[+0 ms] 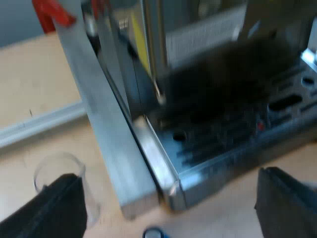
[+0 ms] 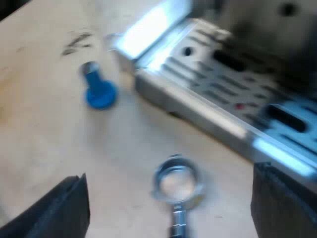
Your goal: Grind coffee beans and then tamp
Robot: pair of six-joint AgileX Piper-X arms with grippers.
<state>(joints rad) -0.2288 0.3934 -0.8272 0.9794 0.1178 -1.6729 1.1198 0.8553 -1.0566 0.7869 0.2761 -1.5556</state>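
Two wrist views, each taken low over the table in front of the machine

Left wrist view: the left gripper (image 1: 168, 213) hangs with its two black fingers (image 1: 54, 208) wide apart and nothing held between them. Beneath it lies the pale wooden table (image 1: 34, 79). The glass (image 1: 59, 173) stands upright just beside one finger, clear and partly hidden by it. Next to the glass rises a corner of the machine (image 1: 114, 124). Its steel side panel runs up towards a red shape (image 1: 52, 15) that is too blurred to name. At the machine's foot sits the tray (image 1: 223, 144), a slotted metal grid with a raised rim. The other finger is near the tray's front edge but does not touch it.

Right wrist view: the right gripper (image 2: 171, 213) also has its fingers (image 2: 54, 208) spread and grips nothing. The blue tamper (image 2: 99, 91) rests on the table (image 2: 39, 129) near a corner of the tray (image 2: 233, 94), well apart from both fingers. Whether it stands upright or tilted cannot be told. The holder (image 2: 176, 181) lies loose on the table between the fingers, its round basket open upward and its metal neck pointing towards the gripper. Neither finger touches it. The tray's front edge runs near the basket, apart from it
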